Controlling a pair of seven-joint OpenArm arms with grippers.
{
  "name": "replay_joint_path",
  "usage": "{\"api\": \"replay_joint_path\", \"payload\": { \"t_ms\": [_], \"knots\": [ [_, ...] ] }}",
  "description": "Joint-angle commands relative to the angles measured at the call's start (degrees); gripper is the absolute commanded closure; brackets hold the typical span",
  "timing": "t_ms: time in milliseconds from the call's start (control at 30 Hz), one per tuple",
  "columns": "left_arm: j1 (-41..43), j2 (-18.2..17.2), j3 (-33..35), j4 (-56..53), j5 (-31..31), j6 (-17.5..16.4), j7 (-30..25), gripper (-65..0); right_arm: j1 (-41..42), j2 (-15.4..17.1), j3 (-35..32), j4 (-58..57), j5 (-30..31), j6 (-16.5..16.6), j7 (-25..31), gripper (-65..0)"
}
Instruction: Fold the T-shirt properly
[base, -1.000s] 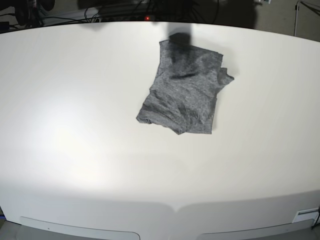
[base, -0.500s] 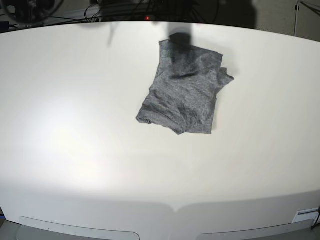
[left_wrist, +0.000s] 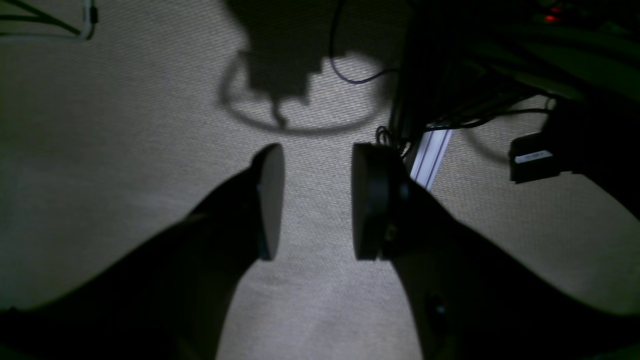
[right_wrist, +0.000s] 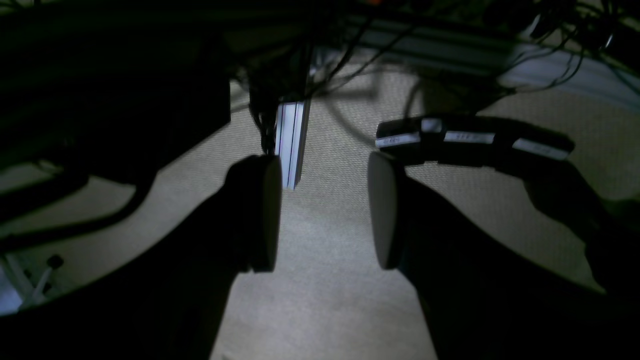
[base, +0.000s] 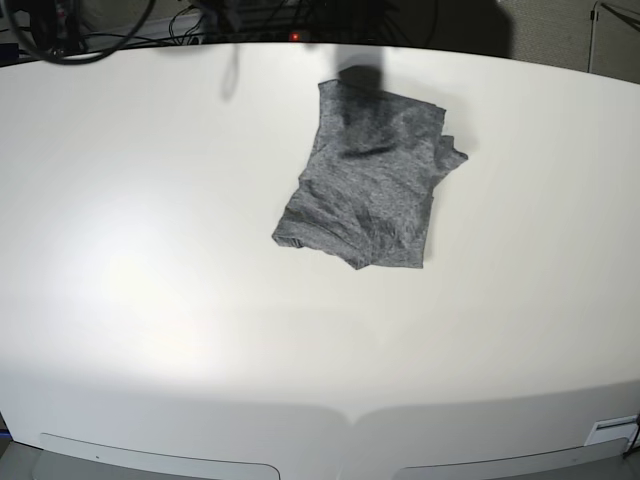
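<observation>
The heather-grey T-shirt (base: 370, 175) lies bunched in a rough, wrinkled rectangle on the white table (base: 150, 250), right of centre towards the far edge, with a dark shadow over its far corner. No arm shows in the base view. In the left wrist view my left gripper (left_wrist: 314, 201) is open over carpeted floor, with nothing between its flat black pads (left_wrist: 270, 200). My right gripper (right_wrist: 324, 212) is open too, also above carpet, and holds nothing. The T-shirt appears in neither wrist view.
Cables (base: 120, 22) and dark equipment sit beyond the table's far edge. On the floor, a white rail (left_wrist: 430, 157) and a black box (left_wrist: 535, 157) lie near the left gripper. A power strip (right_wrist: 472, 140) and a rail (right_wrist: 292, 145) lie near the right one.
The T-shirt has not moved. A cable loop and its shadow have swung in at the far-left edge of the table.
</observation>
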Motion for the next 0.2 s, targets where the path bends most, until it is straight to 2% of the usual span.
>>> {"api": "replay_joint_path", "payload": {
  "t_ms": [0, 167],
  "knots": [
    [0.7, -0.5, 0.0, 0.0, 0.0, -0.1, 0.0, -21.5, -0.3, 0.5, 0.0, 0.2, 0.1, 0.5, 0.2, -28.5],
    [0.7, -0.5, 0.0, 0.6, 5.9, 0.0, 0.2, -21.5, -0.3, 0.5, 0.0, 0.2, 0.1, 0.5, 2.4, -28.5]
  ]
}}
